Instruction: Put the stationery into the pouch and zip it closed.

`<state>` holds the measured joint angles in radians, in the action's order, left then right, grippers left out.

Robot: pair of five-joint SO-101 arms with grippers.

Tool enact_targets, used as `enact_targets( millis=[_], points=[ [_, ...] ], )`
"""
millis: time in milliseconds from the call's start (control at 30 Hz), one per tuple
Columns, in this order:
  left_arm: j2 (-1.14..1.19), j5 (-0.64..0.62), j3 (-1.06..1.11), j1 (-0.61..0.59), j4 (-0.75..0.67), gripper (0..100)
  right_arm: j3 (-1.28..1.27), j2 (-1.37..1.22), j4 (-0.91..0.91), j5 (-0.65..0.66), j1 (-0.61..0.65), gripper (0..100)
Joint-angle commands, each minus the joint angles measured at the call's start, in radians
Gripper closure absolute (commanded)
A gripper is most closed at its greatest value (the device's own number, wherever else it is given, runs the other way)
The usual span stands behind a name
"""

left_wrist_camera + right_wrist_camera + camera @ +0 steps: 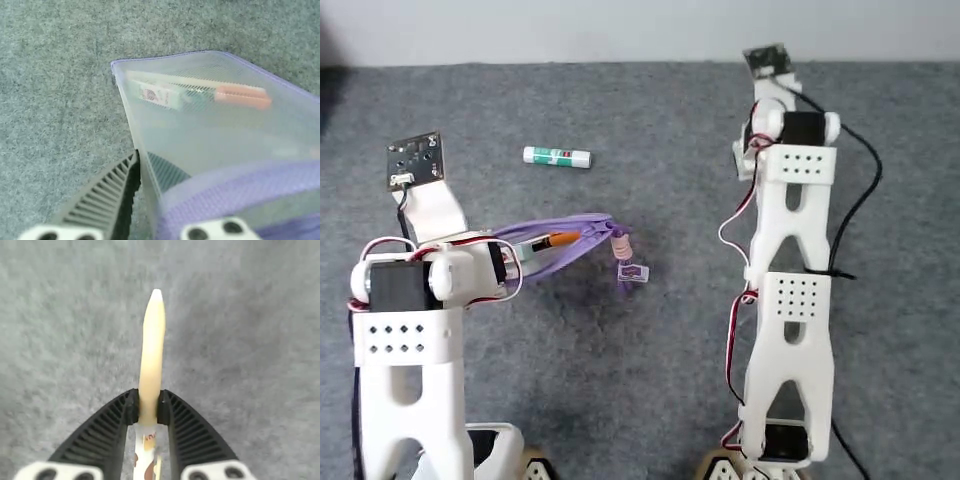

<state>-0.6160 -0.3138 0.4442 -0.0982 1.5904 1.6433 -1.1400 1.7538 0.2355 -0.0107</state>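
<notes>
Purple-edged mesh pouch (210, 145) w/ orange-tipped pen (242, 96) inside, pinched in L pincer (142, 167); R pincer (149, 407) tight on cream pen (152, 340).

High camera looks down over my table (650, 400); wrist cameras sit close behind my left tool (142, 162) and right tool (148, 400), facing that table.
</notes>
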Motion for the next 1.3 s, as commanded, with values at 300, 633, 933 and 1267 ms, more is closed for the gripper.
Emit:
enact_targets(
  millis=[300,633,933,1267],
  points=[
    [0.014,-0.012,0.03,0.003,-0.009,99,-0.62,0.693,0.045,-0.092,0.148,99.1],
    [0.014,-0.012,0.021,0.005,-0.009,99,-1.158,1.259,0.039,-0.311,0.361,99.1],
    [0.015,-0.017,0.027,0.006,-0.051,99,-1.172,1.527,-0.044,-0.509,0.634,99.1],
    [0.011,-0.017,0.025,0.0,-0.043,99,-1.366,1.767,-0.321,-0.546,0.676,99.1]
  ],
)
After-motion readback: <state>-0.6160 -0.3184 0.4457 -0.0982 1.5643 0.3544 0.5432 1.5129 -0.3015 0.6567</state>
